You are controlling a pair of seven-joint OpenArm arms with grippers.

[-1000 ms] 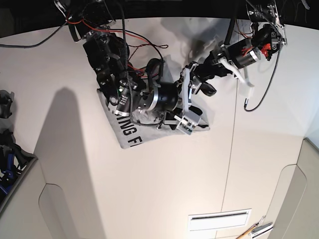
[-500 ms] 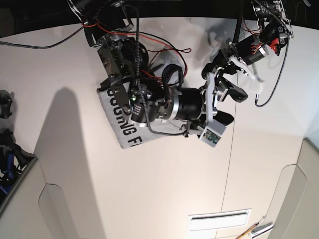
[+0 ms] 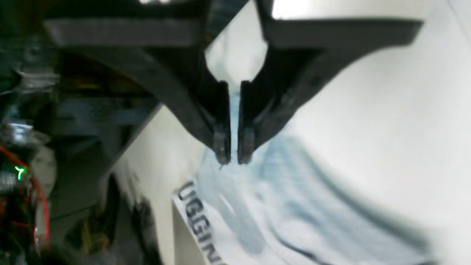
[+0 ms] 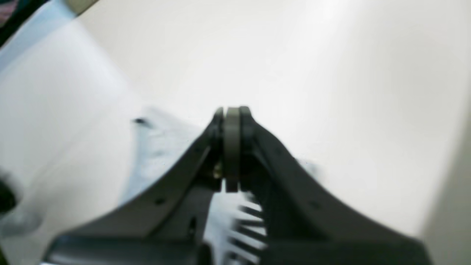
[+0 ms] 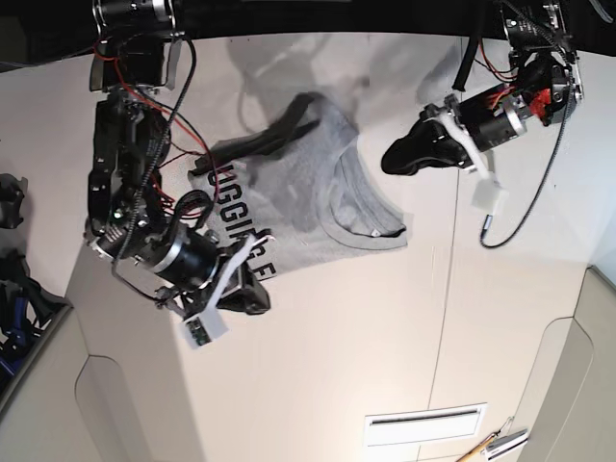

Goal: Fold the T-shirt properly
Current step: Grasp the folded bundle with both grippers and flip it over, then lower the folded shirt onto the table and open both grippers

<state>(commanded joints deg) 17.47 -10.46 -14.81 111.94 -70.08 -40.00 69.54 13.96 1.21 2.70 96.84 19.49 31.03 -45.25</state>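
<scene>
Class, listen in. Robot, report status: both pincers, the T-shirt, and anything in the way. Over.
Left pincer nearly closed, holding nothing. Right pincer shut, empty, off the cloth. T-shirt partly folded on table, lettering showing at one edge. Nothing in the way.

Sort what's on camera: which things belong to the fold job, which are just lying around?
Job: T-shirt, grey, lettered, spread on the table; left gripper and right gripper, both off the cloth.

Lying about: pencil-like tool at the lower edge; black gear at the table's side.
</scene>
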